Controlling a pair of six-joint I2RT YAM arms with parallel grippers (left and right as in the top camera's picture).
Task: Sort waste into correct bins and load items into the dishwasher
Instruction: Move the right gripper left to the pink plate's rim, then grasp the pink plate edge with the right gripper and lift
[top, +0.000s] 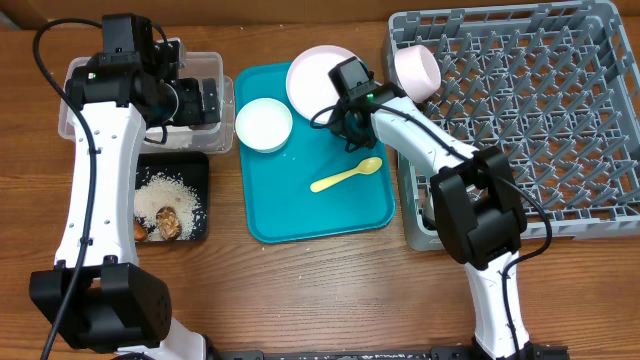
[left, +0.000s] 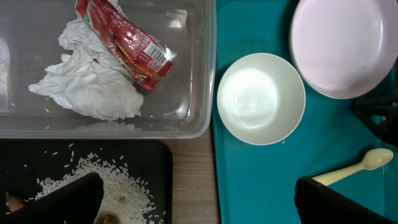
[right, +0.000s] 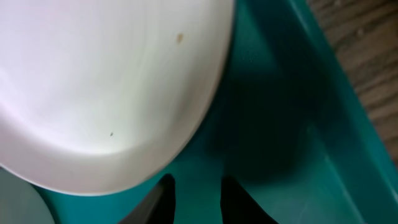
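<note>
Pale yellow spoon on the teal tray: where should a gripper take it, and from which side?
Take the spoon at mid-handle, straight down from above, fingers across its narrow width. It lies flat on the teal tray with bare tray on both long sides, so fingers likely have room; the wider, rounded bowl end at upper right would probably slip.

Even bright overhead light, soft shadows; glare on white bowl (left: 261, 98); right wrist view blurred, dark shadow beside plate (right: 106, 87)

The wrapper (left: 127, 46) is red, the paper (left: 93, 87) white, the tray (top: 300, 215) teal, the spoon (top: 345, 176) pale yellow, the lattice rack (top: 540, 110) grey.
</note>
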